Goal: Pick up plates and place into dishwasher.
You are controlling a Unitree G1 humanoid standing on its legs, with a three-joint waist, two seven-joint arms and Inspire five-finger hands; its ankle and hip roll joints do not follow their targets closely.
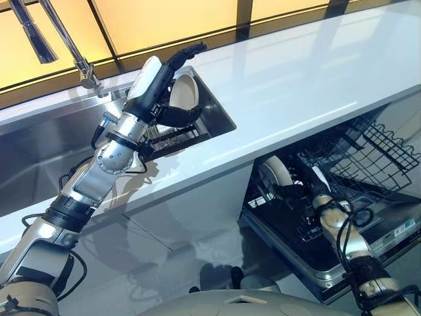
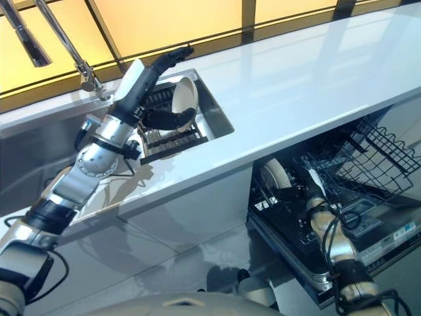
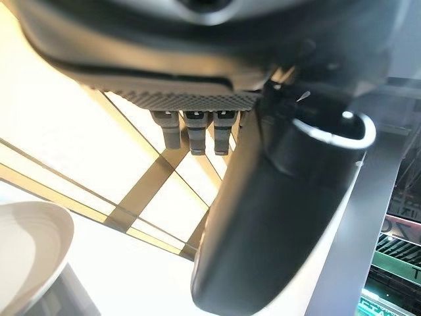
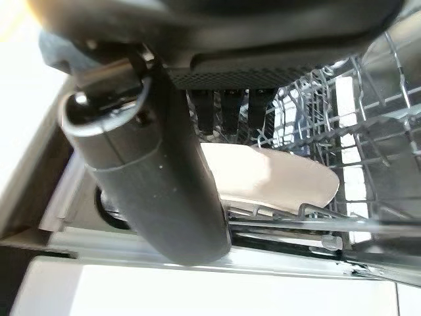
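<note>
A white plate (image 1: pixel 187 92) stands on edge in a black dish rack (image 1: pixel 176 137) at the sink's right end. My left hand (image 1: pixel 152 82) is open astride it, with the fingers (image 3: pixel 283 217) raised above the rim and the thumb (image 1: pixel 176 116) low in front; the plate's edge (image 3: pixel 26 257) shows apart from them. Below the counter, a second white plate (image 1: pixel 273 172) stands in the open dishwasher's lower rack (image 1: pixel 299 220). My right hand (image 1: pixel 314 187) is open beside it, and that plate (image 4: pixel 276 178) lies just past the thumb (image 4: pixel 154 184) and under the fingers (image 4: pixel 227 108).
A white counter (image 1: pixel 302 79) runs across above the dishwasher. The steel sink (image 1: pixel 39 155) lies at left with a faucet (image 1: pixel 69 43) over it. The dishwasher's upper wire rack (image 1: pixel 375 148) is pulled out at right, and its door (image 1: pixel 388 234) hangs open below.
</note>
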